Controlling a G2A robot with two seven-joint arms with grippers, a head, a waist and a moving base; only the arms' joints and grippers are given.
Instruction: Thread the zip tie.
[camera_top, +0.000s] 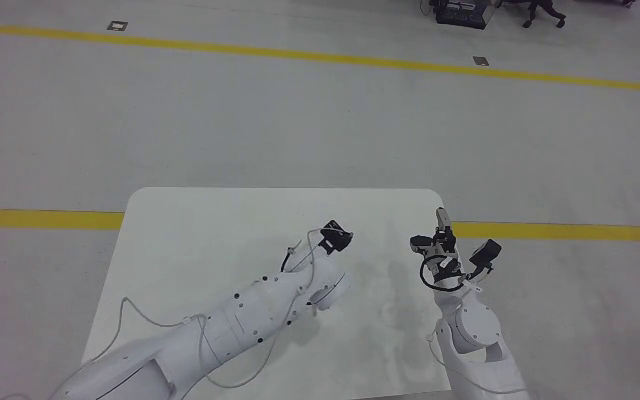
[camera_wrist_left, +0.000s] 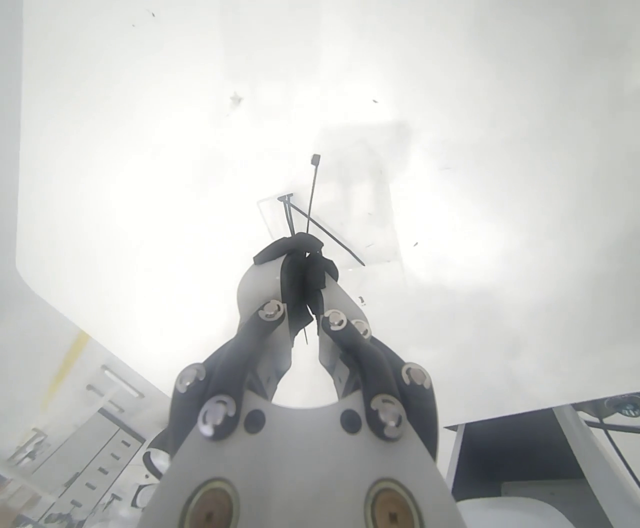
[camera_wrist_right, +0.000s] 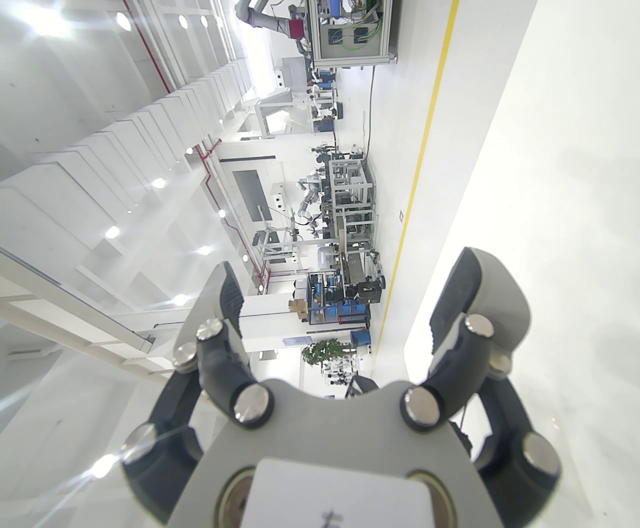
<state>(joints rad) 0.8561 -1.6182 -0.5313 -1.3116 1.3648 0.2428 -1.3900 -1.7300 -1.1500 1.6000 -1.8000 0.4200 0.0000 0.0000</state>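
Note:
My left gripper (camera_wrist_left: 305, 250) is shut on a thin black zip tie (camera_wrist_left: 313, 192). The tie's square head sticks out past the fingertips, and its tail runs back between the fingers. Right below, on the white table (camera_wrist_left: 125, 150), other black zip ties (camera_wrist_left: 330, 239) lie crossed on a clear flat tray (camera_wrist_left: 380, 210). In the top view the left arm's wrist (camera_top: 335, 238) hangs over the table's middle. My right gripper (camera_wrist_right: 350, 285) is open and holds nothing; it points out over the table's right edge. From above, the right gripper (camera_top: 441, 222) stands at that edge, well apart from the left one.
The white table (camera_top: 200, 260) is bare around the right arm. Grey floor with yellow lines (camera_top: 300, 52) surrounds it. The right wrist view looks past the table edge (camera_wrist_right: 450, 250) into a hall with racks and machines (camera_wrist_right: 345, 200).

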